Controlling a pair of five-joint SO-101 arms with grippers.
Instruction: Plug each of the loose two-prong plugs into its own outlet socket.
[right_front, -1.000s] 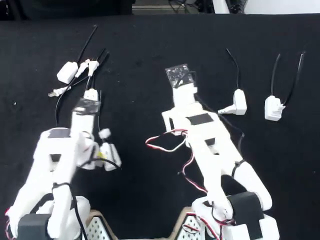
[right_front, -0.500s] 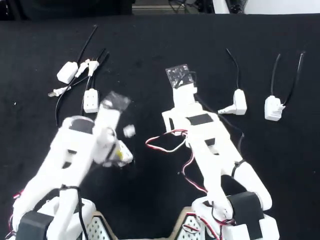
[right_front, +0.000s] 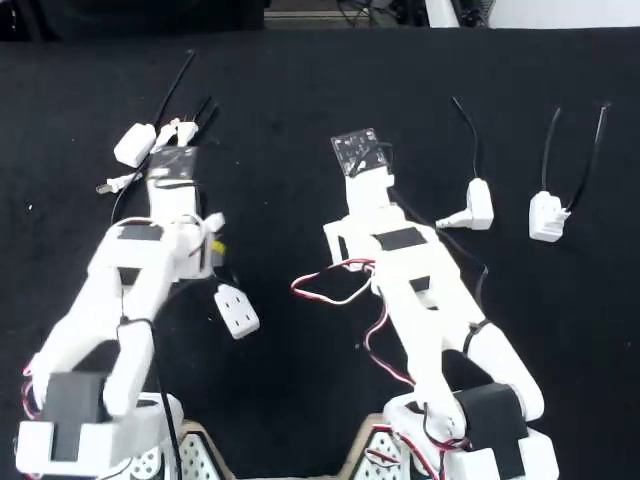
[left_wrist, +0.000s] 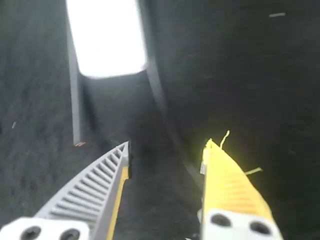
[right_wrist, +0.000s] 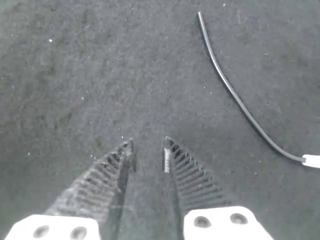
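- Left gripper (left_wrist: 166, 147): fingers standing wide apart, gripping nothing, pointing at a white block (left_wrist: 107, 37) just ahead.
- Outlet socket (right_front: 237, 310): lying loose on the black table (right_front: 290, 80), beside the left arm.
- Plug cluster (right_front: 150, 140): lying just beyond the left gripper.
- Right gripper (right_wrist: 148, 142): fingers sitting slightly parted, empty; black cable (right_wrist: 235, 95) running nearby.
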